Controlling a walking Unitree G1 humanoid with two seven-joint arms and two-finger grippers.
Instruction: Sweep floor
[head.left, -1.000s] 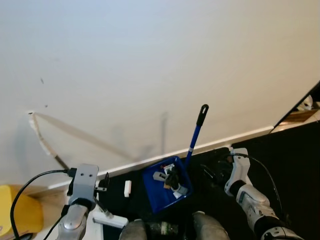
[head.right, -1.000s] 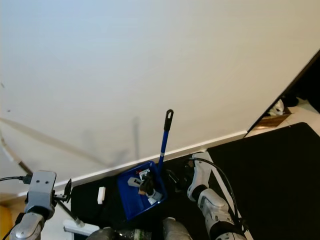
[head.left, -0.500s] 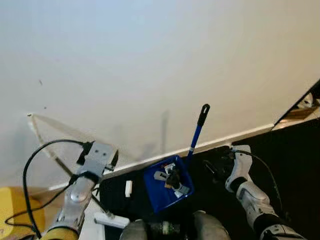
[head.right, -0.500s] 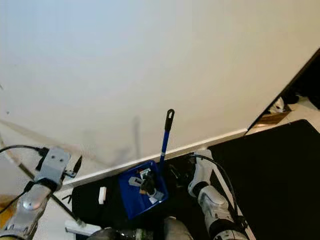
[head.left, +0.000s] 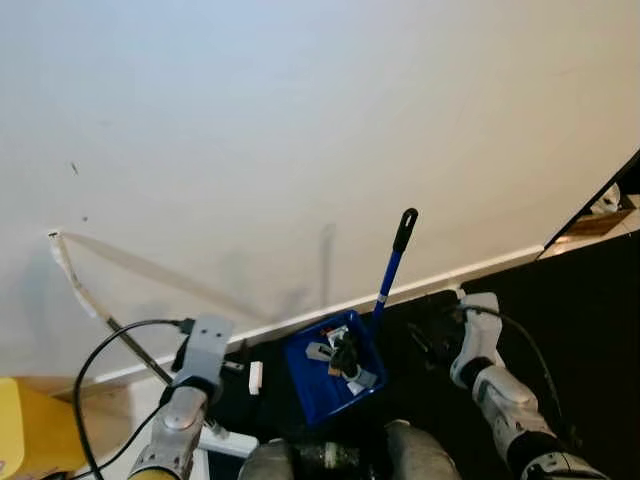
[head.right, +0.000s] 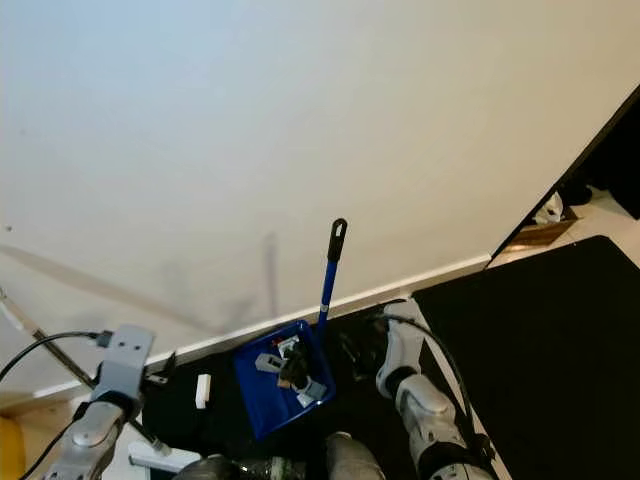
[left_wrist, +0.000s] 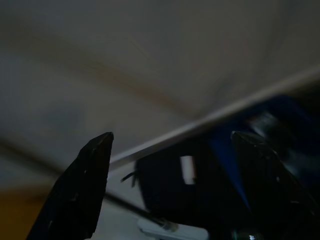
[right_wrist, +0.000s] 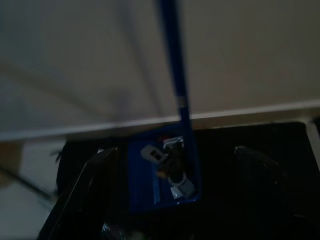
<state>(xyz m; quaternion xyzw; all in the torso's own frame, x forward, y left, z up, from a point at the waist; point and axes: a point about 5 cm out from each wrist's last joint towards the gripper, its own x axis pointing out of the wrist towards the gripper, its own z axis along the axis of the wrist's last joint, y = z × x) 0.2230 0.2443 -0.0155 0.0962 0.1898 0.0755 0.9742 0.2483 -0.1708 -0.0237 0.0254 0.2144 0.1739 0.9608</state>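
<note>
Two pincers gape empty; right pincer (right_wrist: 175, 200) faces the loaded blue dustpan (head.left: 333, 365), which a clumsy nudge could spill.

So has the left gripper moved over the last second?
Yes. The left gripper rose toward the wall, then dropped back, ending nearer the blue dustpan than it began, judged against the baseboard.

1 blue dustpan (head.left: 333, 365) holding several scraps; 1 broom (head.left: 212, 438); 1 small white block (head.left: 255, 376); 1 yellow bin (head.left: 28, 432).
</note>
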